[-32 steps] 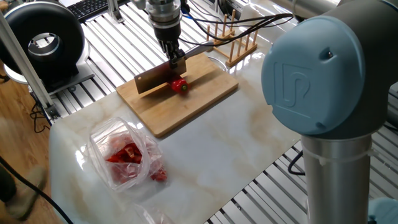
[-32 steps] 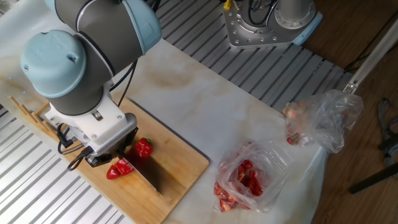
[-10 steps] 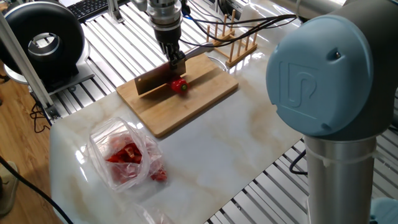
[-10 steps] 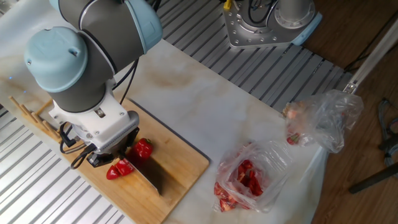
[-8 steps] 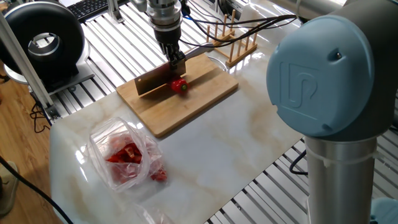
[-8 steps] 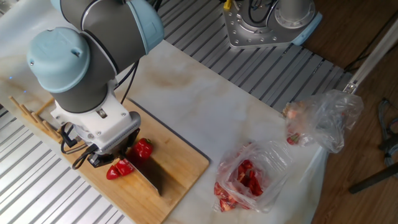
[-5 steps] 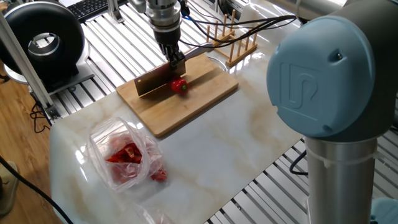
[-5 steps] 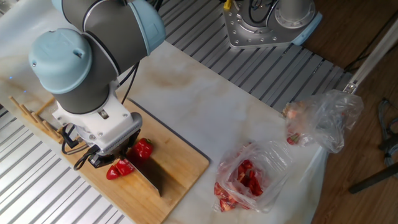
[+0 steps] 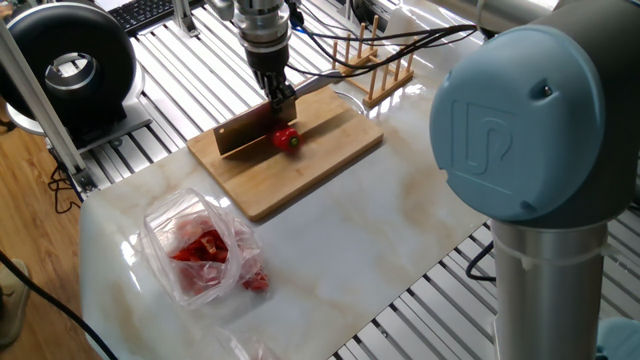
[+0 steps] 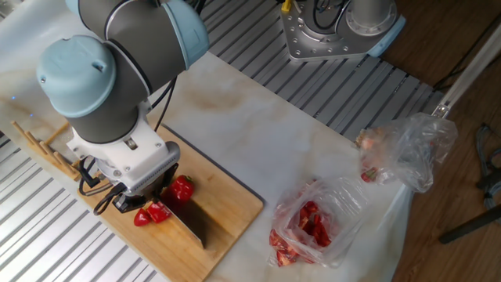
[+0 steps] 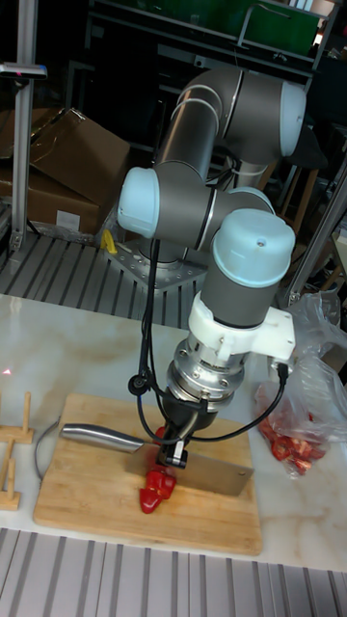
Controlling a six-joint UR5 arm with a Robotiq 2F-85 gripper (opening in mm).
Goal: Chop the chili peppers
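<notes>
Apparently the cleaver (image 10: pixel 190 222) edge splits the chili peppers (image 10: pixel 168 200) mid-board.

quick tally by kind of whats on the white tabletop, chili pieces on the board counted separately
cutting board: 1
cleaver: 1, held in the gripper
chili pieces on the board: 3, one on one side of the blade and two on the other
wooden rack: 1
plastic bags: 2, both with red pieces
Total: 8
</notes>
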